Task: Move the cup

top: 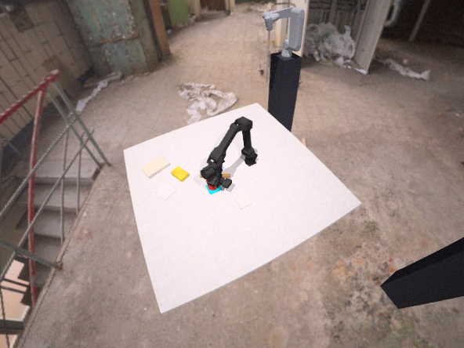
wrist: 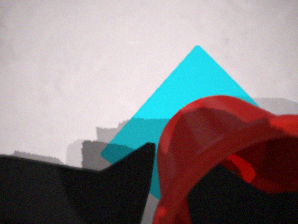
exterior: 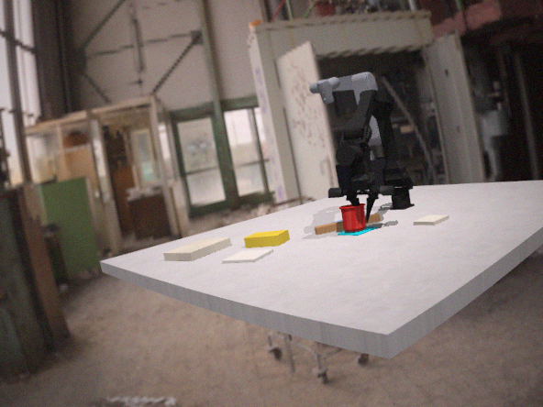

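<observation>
The red cup [top: 212, 187] [exterior: 353, 218] [wrist: 200, 132] stands upright on the cyan pad [top: 214, 191] [exterior: 356, 233] [wrist: 192, 82]. My gripper [exterior: 362, 212] [wrist: 170, 154] is slightly open around the cup's wall. One finger is inside the cup, the other is outside, and the wrist view shows a narrow gap between the outer finger and the wall. A bit of blue [top: 222, 167] [exterior: 339, 225], perhaps the other pad, shows behind the arm and cup, mostly hidden. No marbles can be made out inside the cup.
A low wooden bar [top: 226, 175] [exterior: 326, 227] lies just behind the cup. A yellow block [top: 180, 173] [exterior: 267, 238], a cream block [top: 156, 166] [exterior: 197, 249] and a white tile [top: 166, 190] [exterior: 248, 256] lie to one side, another pale tile [top: 244, 203] [exterior: 431, 220] to the other.
</observation>
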`<state>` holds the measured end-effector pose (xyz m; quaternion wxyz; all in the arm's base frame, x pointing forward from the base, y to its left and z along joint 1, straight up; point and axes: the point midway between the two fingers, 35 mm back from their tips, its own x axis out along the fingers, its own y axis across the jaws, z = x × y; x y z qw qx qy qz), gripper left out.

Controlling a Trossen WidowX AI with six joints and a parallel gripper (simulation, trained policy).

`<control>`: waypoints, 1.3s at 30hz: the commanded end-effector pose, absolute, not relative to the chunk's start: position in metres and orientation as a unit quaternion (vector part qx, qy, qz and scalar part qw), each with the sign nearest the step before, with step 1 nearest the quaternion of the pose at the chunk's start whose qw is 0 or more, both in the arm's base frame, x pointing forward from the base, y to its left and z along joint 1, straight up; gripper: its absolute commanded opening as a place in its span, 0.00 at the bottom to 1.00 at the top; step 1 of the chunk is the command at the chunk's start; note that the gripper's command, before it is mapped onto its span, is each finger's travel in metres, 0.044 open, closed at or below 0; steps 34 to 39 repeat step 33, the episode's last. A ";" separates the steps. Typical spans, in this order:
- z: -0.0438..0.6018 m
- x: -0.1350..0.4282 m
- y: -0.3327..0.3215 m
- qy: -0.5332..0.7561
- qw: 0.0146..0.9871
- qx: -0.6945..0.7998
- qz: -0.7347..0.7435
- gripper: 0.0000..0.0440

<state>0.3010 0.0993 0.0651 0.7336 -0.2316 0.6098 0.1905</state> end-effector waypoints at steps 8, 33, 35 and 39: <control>0.082 0.299 0.101 0.587 0.756 -0.210 0.199 0.30; 0.147 0.292 0.098 0.524 0.809 -0.174 0.202 0.70; 0.147 0.292 0.098 0.524 0.809 -0.174 0.202 0.70; 0.147 0.292 0.098 0.524 0.809 -0.174 0.202 0.70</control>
